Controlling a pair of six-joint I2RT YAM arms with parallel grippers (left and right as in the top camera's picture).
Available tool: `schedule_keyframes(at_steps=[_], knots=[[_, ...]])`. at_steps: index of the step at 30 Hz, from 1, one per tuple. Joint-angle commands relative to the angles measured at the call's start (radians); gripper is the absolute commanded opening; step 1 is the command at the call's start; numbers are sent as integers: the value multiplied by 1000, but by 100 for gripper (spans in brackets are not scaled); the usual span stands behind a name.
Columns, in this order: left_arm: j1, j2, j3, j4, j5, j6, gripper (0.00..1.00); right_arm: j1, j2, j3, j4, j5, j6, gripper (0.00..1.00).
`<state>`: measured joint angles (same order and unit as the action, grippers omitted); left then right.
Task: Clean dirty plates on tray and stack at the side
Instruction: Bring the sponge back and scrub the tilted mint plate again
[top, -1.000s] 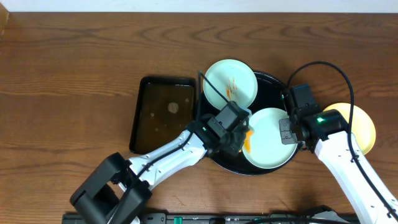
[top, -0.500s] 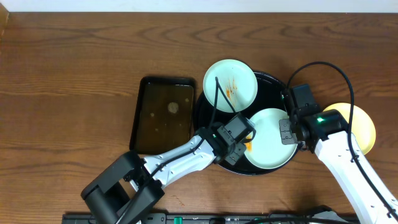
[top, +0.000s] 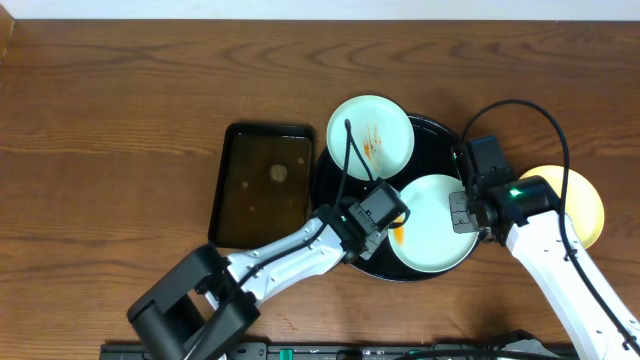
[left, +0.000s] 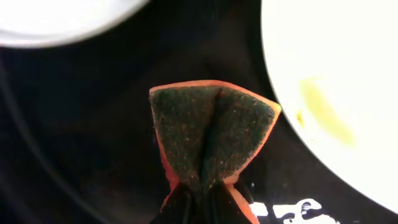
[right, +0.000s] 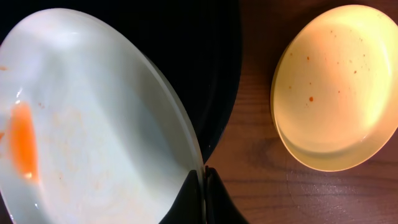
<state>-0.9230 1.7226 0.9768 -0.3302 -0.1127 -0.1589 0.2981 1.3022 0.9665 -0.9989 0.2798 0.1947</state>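
A mint-white plate (top: 432, 222) with an orange sauce smear lies tilted on the round black tray (top: 440, 140). My right gripper (top: 462, 212) is shut on its right rim, as the right wrist view (right: 203, 177) shows. My left gripper (top: 384, 232) is shut on a folded orange sponge with a dark green face (left: 211, 134), held over the tray just left of this plate (left: 336, 87). A second mint-white plate (top: 370, 135) with sauce streaks rests on the tray's back left rim. The pale yellow plate (top: 585, 205) sits on the wood tabletop right of the tray and shows small specks (right: 336, 87).
A rectangular black tray (top: 262, 182) with liquid and a small brown lump stands left of the round tray. Bare wood-grain tabletop (top: 120, 120) spreads to the left and back. Black cables arch over both arms.
My left gripper with the sponge moved down along the tilted plate's left edge, and is still moving. The right gripper and plates have not moved.
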Motion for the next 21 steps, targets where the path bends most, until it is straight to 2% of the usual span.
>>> schedule_keyframes(at_steps=[1, 5, 10, 14, 21], knots=[[3, -72, 18, 29, -11, 8, 7, 9, 0, 2, 0, 0, 18, 1], [3, -89, 18, 93, 140, -1, 8, 9, 0, 2, 0, 0, 18, 1], [3, -64, 14, 198, 314, -148, 8, 9, 0, 2, -1, 0, 19, 1], [2, -20, 11, 221, 320, -255, 8, 9, 0, 2, -4, 0, 22, 1], [2, 70, 11, 241, 354, -258, 7, 9, 0, 2, -5, 0, 22, 1]])
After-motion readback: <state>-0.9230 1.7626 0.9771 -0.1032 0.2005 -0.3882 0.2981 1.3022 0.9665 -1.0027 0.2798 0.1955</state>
